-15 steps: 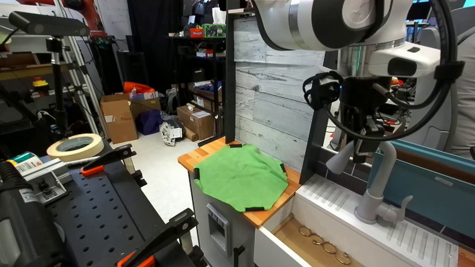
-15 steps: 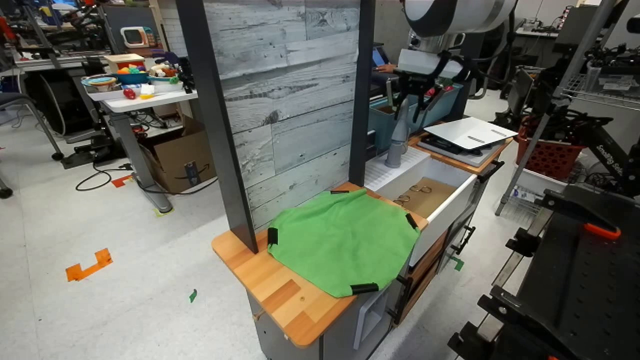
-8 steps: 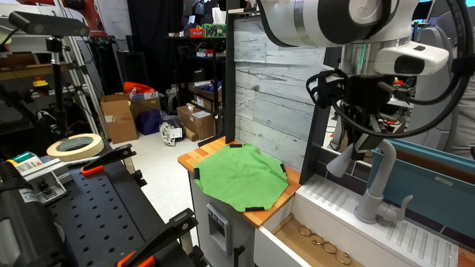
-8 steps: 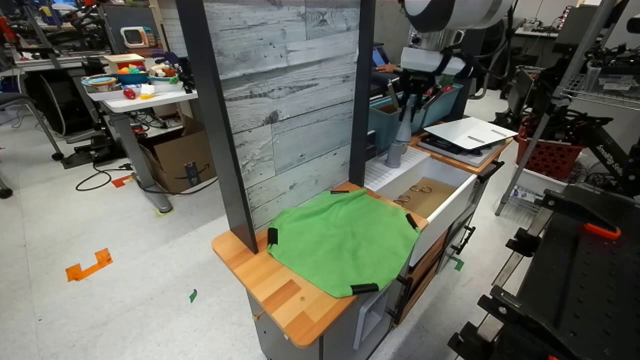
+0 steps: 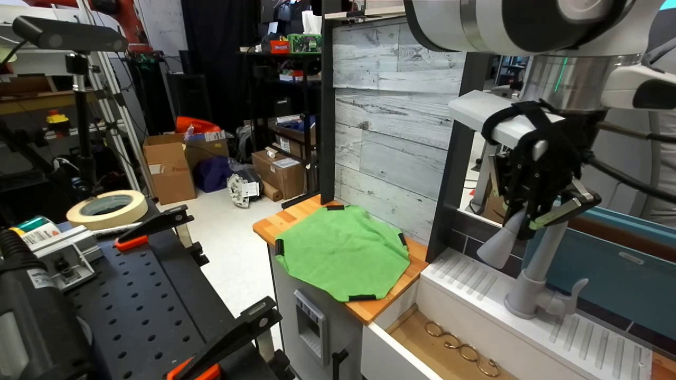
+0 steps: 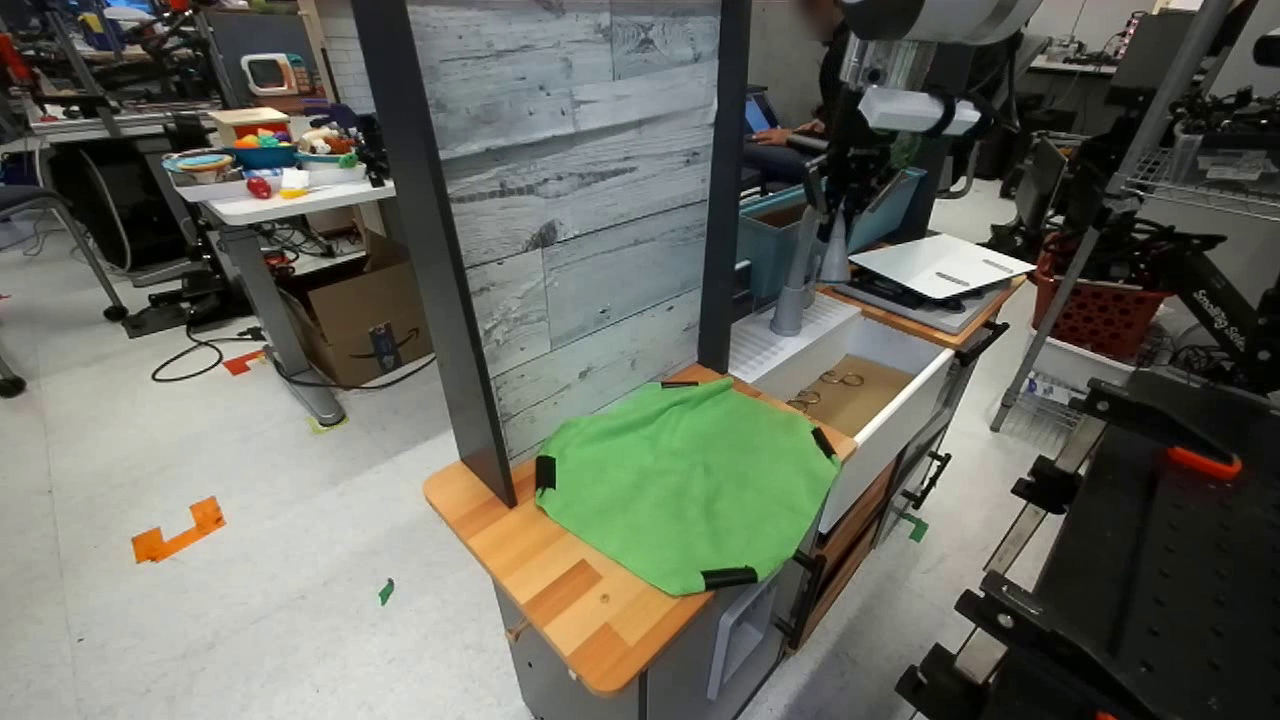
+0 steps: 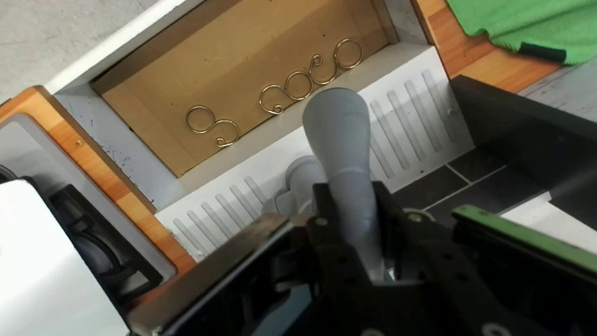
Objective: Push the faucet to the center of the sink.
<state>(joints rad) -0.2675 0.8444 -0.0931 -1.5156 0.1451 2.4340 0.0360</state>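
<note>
The grey faucet stands on the white ridged ledge behind the sink. Its base shows in an exterior view (image 5: 525, 301), and it also shows in the other exterior view (image 6: 788, 310). In the wrist view its spout (image 7: 338, 126) flares toward the basin. My gripper (image 7: 353, 196) has one black finger on each side of the spout behind the nozzle, shut on it. In both exterior views the gripper (image 5: 520, 222) sits high on the spout, nozzle hanging below. The sink's white front wall (image 6: 905, 405) and brown basin floor show; the nozzle points down over the ledge and basin edge.
Gold curled hooks (image 7: 298, 86) lie on the basin floor. A teal planter box (image 5: 607, 269) stands behind the faucet. A black post (image 5: 449, 184) and wood-look panel rise beside the sink. A green cloth (image 5: 343, 253) covers the near counter; a white board (image 6: 940, 265) lies beyond the sink.
The gripper closed round the spout, then turned and moved right in both exterior views. The spout swung with it, its nozzle moving right and clear of the base column.
</note>
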